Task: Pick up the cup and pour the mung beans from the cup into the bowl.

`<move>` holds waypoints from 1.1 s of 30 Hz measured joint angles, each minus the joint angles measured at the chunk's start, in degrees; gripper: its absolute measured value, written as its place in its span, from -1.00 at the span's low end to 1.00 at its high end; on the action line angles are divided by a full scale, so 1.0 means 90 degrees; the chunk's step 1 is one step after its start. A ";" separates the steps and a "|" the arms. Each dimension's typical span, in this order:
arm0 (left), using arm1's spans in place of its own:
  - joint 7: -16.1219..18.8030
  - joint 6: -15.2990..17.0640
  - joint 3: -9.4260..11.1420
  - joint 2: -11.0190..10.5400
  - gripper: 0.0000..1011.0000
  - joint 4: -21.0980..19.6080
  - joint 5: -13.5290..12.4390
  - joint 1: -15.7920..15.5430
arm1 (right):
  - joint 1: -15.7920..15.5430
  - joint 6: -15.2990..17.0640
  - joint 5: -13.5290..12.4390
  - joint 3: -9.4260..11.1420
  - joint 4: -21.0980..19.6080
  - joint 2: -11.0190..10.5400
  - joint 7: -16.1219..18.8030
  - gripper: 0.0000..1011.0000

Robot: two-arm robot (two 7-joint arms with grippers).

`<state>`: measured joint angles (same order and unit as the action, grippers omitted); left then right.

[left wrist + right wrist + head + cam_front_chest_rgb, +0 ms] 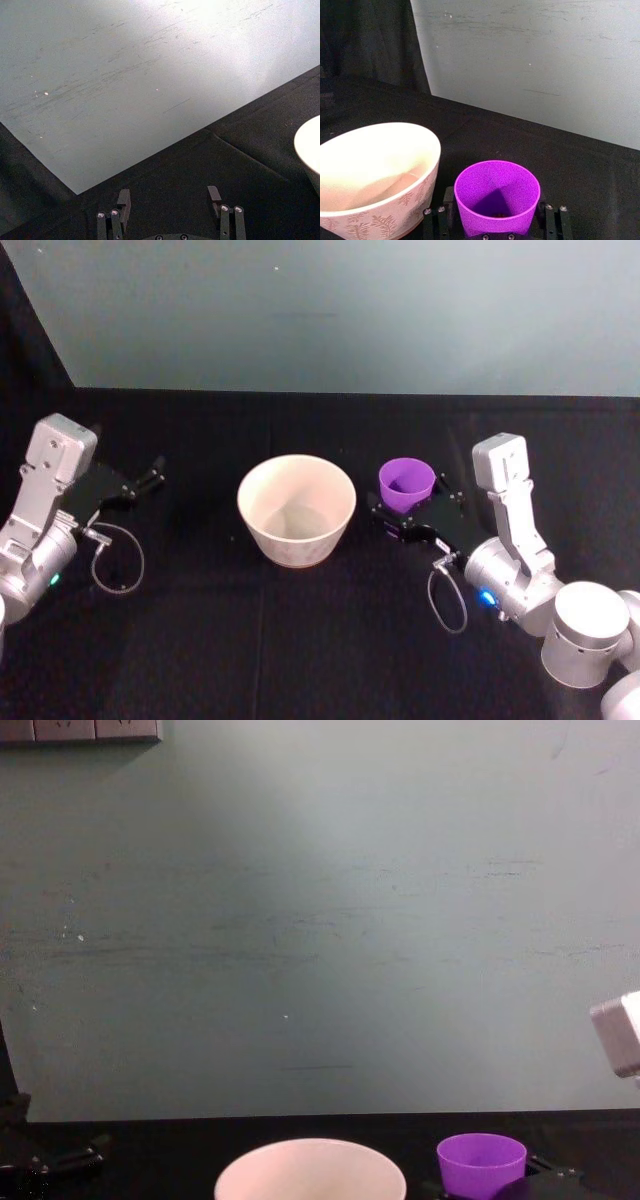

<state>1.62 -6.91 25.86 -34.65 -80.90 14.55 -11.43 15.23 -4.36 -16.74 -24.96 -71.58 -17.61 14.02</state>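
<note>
Bench (300, 640) — black cloth. Bowl (296, 510) — white, at centre. Left gripper (169, 192) — parked at the left, fingers spread. Right gripper (413, 505) — fingers spread astride the cup (490, 185), just right of the bowl; best closed squarely and low before lifting. Mung beans (497, 215) — at its bottom.

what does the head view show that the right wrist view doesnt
Head view: the left gripper, open, parked at the left of the table. Right wrist view: mung beans at the bottom of the cup and a leaf pattern on the outer wall of the bowl. Shared: the cup upright just right of the bowl, the right gripper open around it.
</note>
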 joint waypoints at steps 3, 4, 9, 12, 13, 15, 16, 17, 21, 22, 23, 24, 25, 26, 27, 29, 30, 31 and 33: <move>0.0000 0.0000 0.0000 0.0000 0.98 0.0000 0.0000 0.0000 | -0.0027 -0.0003 0.0020 0.0032 -0.0033 0.0004 0.0015 0.79; 0.0000 0.0000 0.0000 0.0000 0.98 0.0000 0.0000 0.0000 | -0.0050 -0.0003 0.0038 0.0057 -0.0072 0.0003 0.0030 0.72; 0.0000 0.0000 0.0000 0.0000 0.98 0.0000 0.0000 0.0000 | -0.0146 0.0001 0.0081 0.0141 -0.0253 -0.0018 0.0051 0.53; 0.0000 0.0000 0.0000 0.0000 0.98 0.0000 0.0000 0.0000 | -0.0254 0.0021 0.0112 0.0225 -0.0482 -0.0061 0.0057 0.48; 0.0000 0.0000 0.0000 0.0000 0.98 0.0000 0.0000 0.0000 | -0.0279 0.0027 0.0113 0.0247 -0.0540 -0.0072 0.0058 0.48; 0.0000 0.0000 0.0000 0.0000 0.98 0.0000 -0.0001 0.0000 | -0.0359 0.0041 0.0114 0.0323 -0.0736 -0.0103 0.0058 0.46; 0.0000 0.0000 0.0000 0.0000 0.98 0.0000 0.0000 0.0000 | -0.0389 0.0045 0.0114 0.0350 -0.0804 -0.0117 0.0059 0.46; 0.0000 0.0000 0.0000 0.0000 0.98 0.0000 0.0000 0.0000 | -0.0422 0.0047 0.0112 0.0381 -0.0885 -0.0128 0.0062 0.45; 0.0000 0.0000 0.0000 0.0000 0.98 0.0000 0.0000 0.0000 | -0.0560 0.0044 0.0053 0.0539 -0.1252 -0.0181 0.0118 0.45; 0.0000 0.0000 0.0000 0.0000 0.98 0.0000 0.0000 0.0000 | -0.0605 0.0058 0.0006 0.0607 -0.1403 -0.0198 0.0157 0.45; 0.0000 0.0000 0.0000 0.0000 0.98 0.0000 0.0000 0.0000 | -0.0621 0.0076 -0.0015 0.0639 -0.1475 -0.0203 0.0173 0.45; 0.0000 0.0000 0.0000 0.0000 0.98 0.0000 0.0000 0.0000 | -0.0638 0.0102 -0.0032 0.0668 -0.1543 -0.0212 0.0193 0.45; 0.0000 0.0000 0.0000 0.0000 0.98 0.0000 0.0000 0.0000 | -0.0660 0.0176 -0.0040 0.0707 -0.1683 -0.0226 0.0207 0.45; 0.0000 0.0000 0.0000 0.0000 0.98 0.0000 0.0000 0.0000 | -0.0669 0.0221 -0.0040 0.0726 -0.1740 -0.0231 0.0207 0.45; 0.0000 0.0000 0.0000 0.0000 0.98 0.0000 0.0000 0.0000 | -0.0680 0.0276 -0.0043 0.0746 -0.1794 -0.0231 0.0207 0.45; 0.0000 0.0000 0.0000 0.0000 0.98 0.0000 0.0000 0.0000 | -0.0707 0.0441 -0.0065 0.0812 -0.1935 -0.0209 0.0199 0.45; 0.0000 0.0000 0.0000 0.0000 0.98 0.0000 0.0000 0.0000 | -0.0716 0.0495 -0.0067 0.0830 -0.1964 -0.0196 0.0193 0.45; 0.0000 0.0000 0.0000 0.0000 0.98 0.0000 0.0000 0.0000 | -0.0726 0.0562 -0.0076 0.0857 -0.2009 -0.0177 0.0170 0.45; 0.0000 0.0000 0.0000 0.0000 0.98 0.0000 0.0000 0.0000 | -0.0726 0.0557 -0.0078 0.0855 -0.2007 -0.0180 0.0169 0.45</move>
<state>1.62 -6.91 25.86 -34.65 -80.90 14.55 -11.44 8.69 0.66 -17.44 -17.27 -89.65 -19.23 15.54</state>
